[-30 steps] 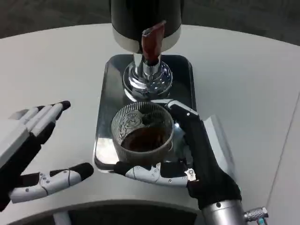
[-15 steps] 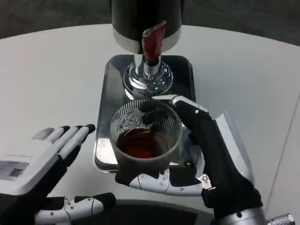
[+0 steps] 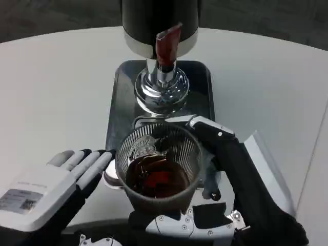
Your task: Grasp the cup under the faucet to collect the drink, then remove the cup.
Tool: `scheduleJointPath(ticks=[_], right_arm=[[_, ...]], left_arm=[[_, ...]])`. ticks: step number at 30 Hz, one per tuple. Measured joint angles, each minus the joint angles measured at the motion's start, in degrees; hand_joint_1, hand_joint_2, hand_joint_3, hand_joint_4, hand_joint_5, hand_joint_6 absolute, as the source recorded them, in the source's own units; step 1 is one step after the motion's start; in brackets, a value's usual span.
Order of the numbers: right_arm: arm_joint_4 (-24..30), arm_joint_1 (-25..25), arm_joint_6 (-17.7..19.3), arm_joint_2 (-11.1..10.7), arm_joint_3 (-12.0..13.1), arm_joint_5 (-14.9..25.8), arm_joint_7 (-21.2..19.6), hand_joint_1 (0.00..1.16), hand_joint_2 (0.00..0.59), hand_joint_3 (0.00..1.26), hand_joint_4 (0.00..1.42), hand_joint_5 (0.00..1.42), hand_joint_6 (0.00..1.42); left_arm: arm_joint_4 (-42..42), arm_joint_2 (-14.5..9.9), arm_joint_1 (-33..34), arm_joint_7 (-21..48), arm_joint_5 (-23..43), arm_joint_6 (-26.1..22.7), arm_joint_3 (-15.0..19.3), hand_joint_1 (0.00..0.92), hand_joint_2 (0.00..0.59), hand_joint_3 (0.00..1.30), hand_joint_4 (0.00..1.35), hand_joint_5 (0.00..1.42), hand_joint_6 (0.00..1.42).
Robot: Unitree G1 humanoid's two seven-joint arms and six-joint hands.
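Brown drink fills one cup; my right hand fingers clamp it, left hand fingers apart, one tray.

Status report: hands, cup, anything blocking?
Right hand grips the cup, dark drink inside. Left hand open beside it, fingertips near the cup. Cup near the tray front edge, clear of the faucet. Nothing blocking.

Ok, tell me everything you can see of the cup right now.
The cup is a clear, ribbed tumbler, glass or plastic by its look, upright, holding dark brown drink in its lower part. The right hand grips it from the right and beneath. It sits over the tray's near edge. The left hand's fingertips lie close beside it; contact unclear.
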State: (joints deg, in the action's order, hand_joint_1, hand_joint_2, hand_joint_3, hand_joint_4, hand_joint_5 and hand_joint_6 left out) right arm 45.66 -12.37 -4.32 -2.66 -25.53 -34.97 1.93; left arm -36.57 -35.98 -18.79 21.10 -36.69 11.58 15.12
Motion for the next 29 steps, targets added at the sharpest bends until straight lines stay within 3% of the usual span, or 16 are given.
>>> scheduleJointPath(ticks=[6,16,29], right_arm=[[2.86,-3.6,0.0,-1.93,-0.62,-0.78,0.68,1.09,0.048,0.75,0.93,1.0,1.41],[3.51,-5.64,0.03,-3.16,-0.43,0.05,0.75,1.09,0.048,0.75,0.93,1.0,1.41],[3.45,-5.89,0.14,-3.25,-0.33,0.69,0.11,1.09,0.054,0.75,0.93,0.99,1.41]], left_arm=[[-2.81,1.45,-2.42,-0.26,0.07,0.64,1.45,0.002,0.077,0.0,0.0,0.0,0.0],[-3.44,3.44,-4.45,-3.02,-0.05,4.69,2.34,0.014,0.082,0.0,0.0,0.0,0.0],[-3.42,5.37,-2.66,-3.69,-2.25,4.12,2.55,0.031,0.084,0.0,0.0,0.0,0.0]])
